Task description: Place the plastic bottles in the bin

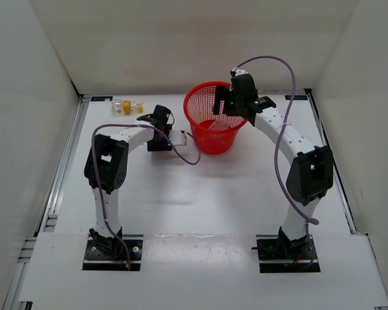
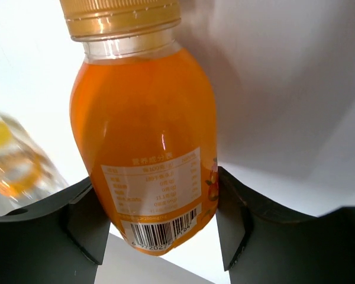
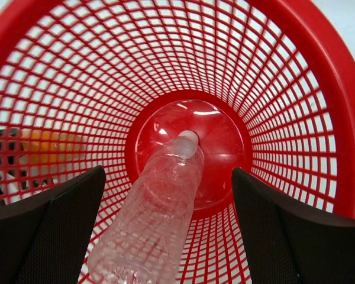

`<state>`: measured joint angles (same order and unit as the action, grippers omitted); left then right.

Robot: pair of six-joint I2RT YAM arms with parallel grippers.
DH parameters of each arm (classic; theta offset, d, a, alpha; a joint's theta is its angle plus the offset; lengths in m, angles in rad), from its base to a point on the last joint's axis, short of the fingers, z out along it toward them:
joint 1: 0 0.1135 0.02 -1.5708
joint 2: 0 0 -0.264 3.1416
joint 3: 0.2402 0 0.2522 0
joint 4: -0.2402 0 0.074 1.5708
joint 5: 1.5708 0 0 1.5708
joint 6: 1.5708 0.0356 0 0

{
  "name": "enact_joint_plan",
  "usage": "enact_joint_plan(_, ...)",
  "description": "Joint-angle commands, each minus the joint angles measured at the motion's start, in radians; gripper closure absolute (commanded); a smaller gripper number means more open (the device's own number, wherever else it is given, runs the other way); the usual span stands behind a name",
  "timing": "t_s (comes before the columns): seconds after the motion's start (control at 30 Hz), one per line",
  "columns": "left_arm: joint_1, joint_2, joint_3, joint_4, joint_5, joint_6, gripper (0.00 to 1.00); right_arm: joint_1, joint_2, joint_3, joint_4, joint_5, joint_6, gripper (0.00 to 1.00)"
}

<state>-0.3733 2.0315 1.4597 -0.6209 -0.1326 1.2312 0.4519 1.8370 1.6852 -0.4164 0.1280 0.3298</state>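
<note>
Here the left gripper (image 2: 163, 234) has its fingers pressed against the sides of the orange bottle (image 2: 143, 142), mid-frame in its wrist view. The right gripper (image 3: 168, 195) hangs wide open and empty over the red bin (image 3: 296, 89), with the slim clear bottle (image 3: 157, 213) lying inside. A third bottle (image 1: 126, 106) lies at the top view's upper left.

White table (image 1: 200, 194) under me, matte, with a brighter soft patch of light at its middle. Plain white back wall (image 1: 194, 39) ahead, left wall (image 1: 19, 129) and right wall (image 1: 372, 129) boxing me in. An aluminium rail (image 1: 63, 169) runs along the table's left edge, with black brackets (image 1: 101, 98) at the far corners. A white strip (image 1: 200, 274) lies across the near edge. Shadows are soft, the light even.
</note>
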Motion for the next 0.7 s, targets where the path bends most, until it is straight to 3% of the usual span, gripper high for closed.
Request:
enact_joint_plan(0.0, 0.051, -0.141, -0.036, -0.033, -0.027, -0.130, 0.86, -0.004, -0.068, -0.007, 0.031, 0.015, 0.008, 0.10)
enact_joint_plan(0.2, 0.074, -0.266, -0.045, -0.091, -0.001, -0.220, 0.89, -0.004, -0.059, 0.036, 0.031, -0.010, 0.026, 0.10)
enact_joint_plan(0.37, 0.112, -0.333, 0.062, -0.117, 0.068, -0.330, 0.90, -0.004, -0.079, 0.062, 0.042, -0.010, 0.015, 0.10)
enact_joint_plan(0.5, 0.186, -0.356, 0.305, -0.137, 0.318, -0.571, 0.90, -0.004, -0.153, 0.007, 0.042, 0.037, 0.015, 0.10)
enact_joint_plan(0.67, 0.114, -0.202, 0.776, -0.137, 0.401, -0.719, 0.90, -0.004, -0.254, -0.099, 0.042, 0.108, 0.015, 0.10)
